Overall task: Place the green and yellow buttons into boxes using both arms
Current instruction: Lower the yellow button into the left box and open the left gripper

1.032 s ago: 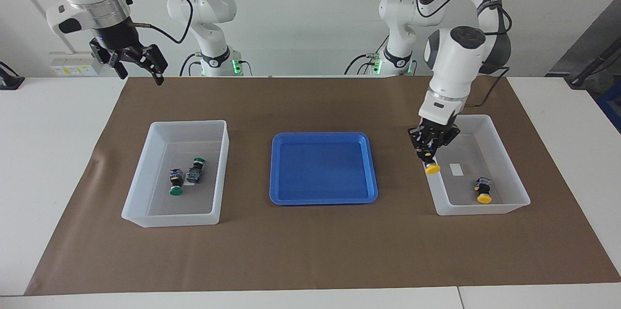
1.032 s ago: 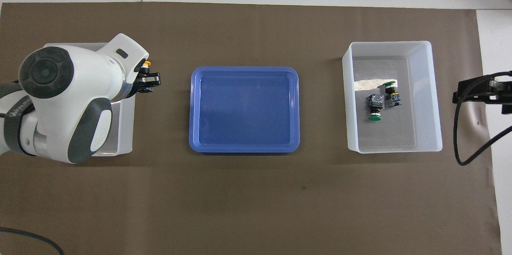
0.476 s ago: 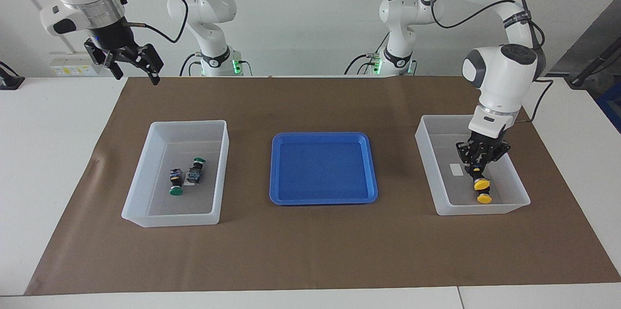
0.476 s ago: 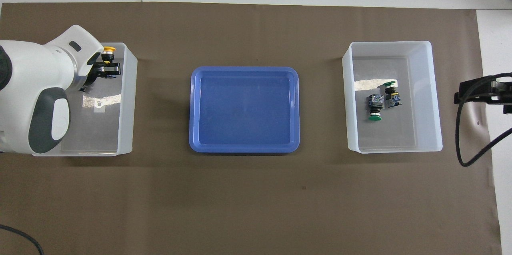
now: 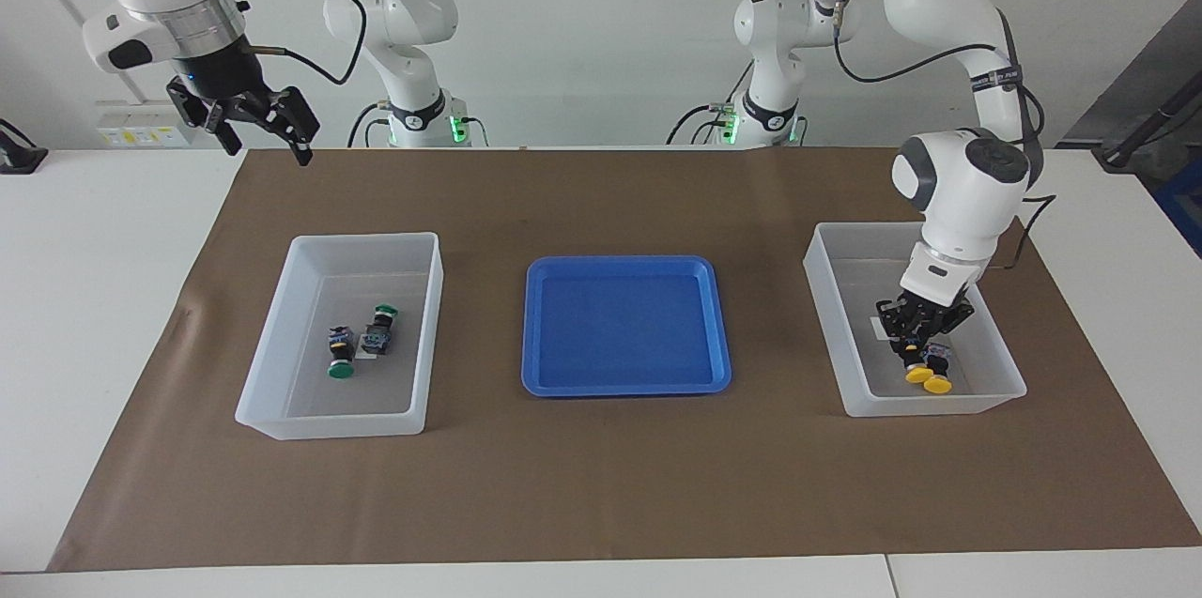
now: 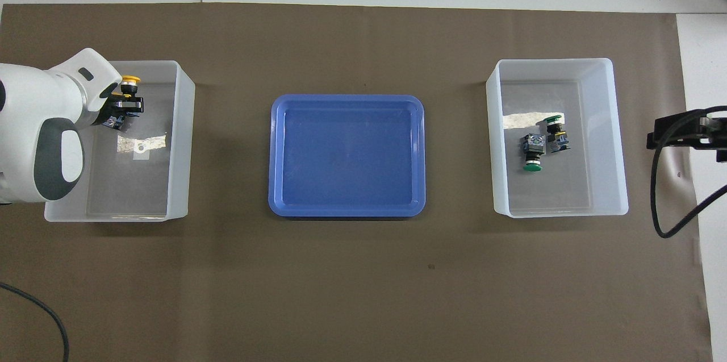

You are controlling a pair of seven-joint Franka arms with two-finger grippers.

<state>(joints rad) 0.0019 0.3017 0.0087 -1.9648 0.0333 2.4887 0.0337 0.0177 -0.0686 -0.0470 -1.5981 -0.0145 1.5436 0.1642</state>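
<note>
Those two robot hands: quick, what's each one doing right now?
Left hand: closed on a yellow button, low inside the box at its end, beside the other yellow button.
Right hand: open, empty, waiting raised above the table's edge.

Matt brown paper sheet (image 5: 601,485) covering the table; glossy blue plastic tray (image 5: 626,265); translucent white plastic boxes (image 5: 282,410), floors reflective; smooth white arm shells; matt black left gripper (image 5: 913,346) holding a glossy yellow-capped button (image 5: 916,375).

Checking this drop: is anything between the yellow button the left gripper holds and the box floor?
Nothing visible blocks it. The left gripper is already low inside the box, holding the yellow button right beside the other yellow button on the floor. Whether the two touch is unclear.
</note>
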